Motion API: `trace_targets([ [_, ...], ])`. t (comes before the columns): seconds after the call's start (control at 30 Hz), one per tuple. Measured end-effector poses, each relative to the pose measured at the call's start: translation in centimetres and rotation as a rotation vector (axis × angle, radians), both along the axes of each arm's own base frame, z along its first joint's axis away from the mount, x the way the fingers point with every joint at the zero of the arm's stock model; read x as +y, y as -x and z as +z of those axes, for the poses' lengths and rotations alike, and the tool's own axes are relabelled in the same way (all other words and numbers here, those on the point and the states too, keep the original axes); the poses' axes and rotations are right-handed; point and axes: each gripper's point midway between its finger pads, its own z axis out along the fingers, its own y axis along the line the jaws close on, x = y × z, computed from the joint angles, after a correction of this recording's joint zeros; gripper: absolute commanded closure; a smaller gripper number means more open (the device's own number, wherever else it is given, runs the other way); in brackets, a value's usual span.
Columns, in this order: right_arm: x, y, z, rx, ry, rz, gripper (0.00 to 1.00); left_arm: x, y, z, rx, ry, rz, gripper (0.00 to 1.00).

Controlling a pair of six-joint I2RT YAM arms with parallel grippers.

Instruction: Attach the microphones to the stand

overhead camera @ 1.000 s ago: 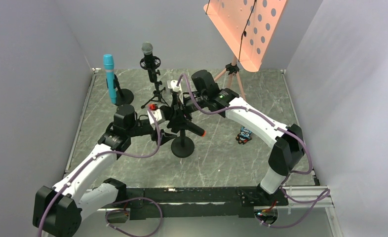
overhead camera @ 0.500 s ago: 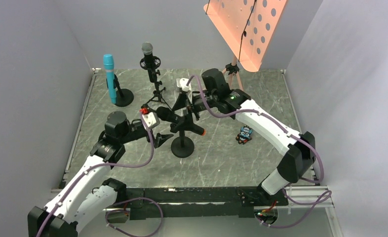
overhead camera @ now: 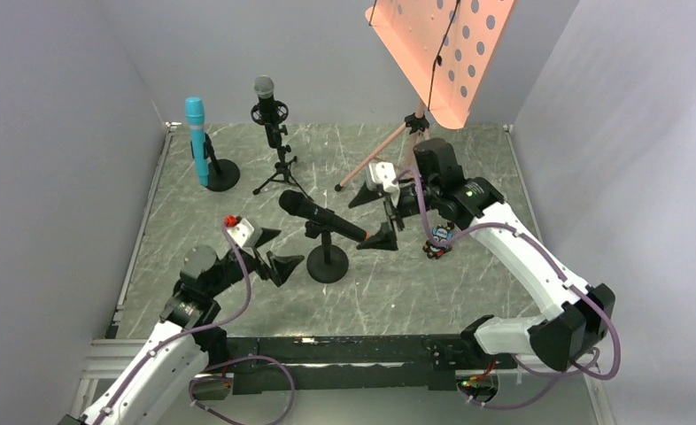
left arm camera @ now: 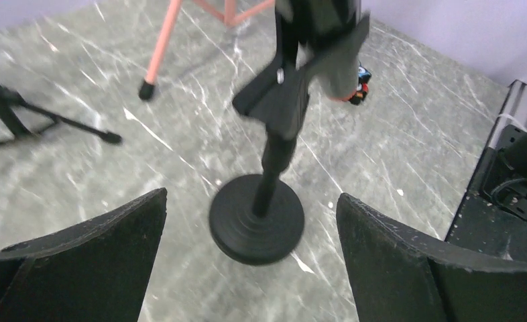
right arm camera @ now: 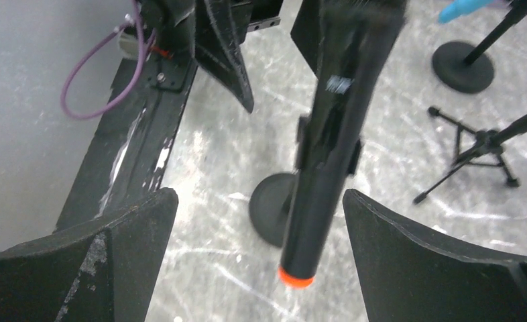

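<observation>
Salmon music stand [overhead camera: 442, 53], seemingly toy figure [overhead camera: 439, 241]

black microphone [right arm camera: 324, 144] blurred, head seemingly cropped

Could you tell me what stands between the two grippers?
Top view: the stand holding the orange-ended black microphone, between left gripper and right gripper.

White shells with black joints on left arm [overhead camera: 154, 354], lower left, and right arm [overhead camera: 523, 258], right side. Purple cables [overhead camera: 248, 282] along both. 2 black wedge fingers [left arm camera: 80, 268] per gripper. Red knob [overhead camera: 231, 220] behind left gripper [overhead camera: 278, 252], green light [overhead camera: 470, 188] behind right gripper [overhead camera: 373, 218].
</observation>
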Motion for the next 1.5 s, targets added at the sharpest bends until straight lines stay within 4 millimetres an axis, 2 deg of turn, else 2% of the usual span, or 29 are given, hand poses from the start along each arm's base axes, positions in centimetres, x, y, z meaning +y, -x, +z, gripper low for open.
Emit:
trace_targets([
  [0.17,-2.8,1.6,-3.2,0.044,0.010,0.016,0.00,-0.5,1.4,-4.9,0.081,0.078,0.014,0.01],
  [0.23,-3.5,1.4,-4.0,0.057,0.006,0.004,0.00,-1.0,1.6,-5.6,0.084,0.069,0.010,0.01],
  [0.33,-4.3,1.0,-5.0,0.072,0.003,-0.017,0.00,-1.7,1.2,-5.4,0.060,0.026,0.000,0.01],
  [0.4,-4.7,0.7,-5.8,0.080,0.006,-0.031,0.00,-1.8,0.6,-4.6,0.030,-0.005,0.007,0.01],
  [0.57,-4.9,0.6,-7.1,0.090,0.005,-0.036,0.00,-1.6,-0.9,-0.9,-0.143,-0.065,0.029,0.01],
  [0.83,-4.4,0.6,-6.8,0.086,-0.040,-0.013,0.00,-2.1,-1.5,1.3,-0.297,-0.218,-0.037,0.01],
  [0.97,-4.3,0.4,-7.0,0.089,-0.040,-0.012,0.00,-2.1,-1.5,3.7,-0.388,-0.276,-0.078,0.01],
  [1.07,-4.3,0.4,-7.2,0.094,-0.038,-0.012,0.00,-1.8,-1.9,4.6,-0.407,-0.272,-0.103,0.01],
  [1.2,-4.4,0.5,-7.5,0.099,-0.036,-0.013,0.00,-2.1,-2.2,3.7,-0.332,-0.197,-0.125,0.01],
  [1.33,-4.2,0.3,-7.6,0.111,-0.044,-0.021,0.00,-2.5,-1.0,1.1,-0.241,-0.077,-0.135,0.01],
  [1.43,-3.8,-0.1,-7.3,0.142,-0.047,-0.051,0.01,-1.9,0.3,-1.2,-0.181,0.003,-0.110,0.01],
  [1.5,-3.2,-0.5,-7.2,0.154,-0.039,-0.072,0.01,-1.6,0.8,-1.9,-0.159,0.039,-0.090,0.01],
])
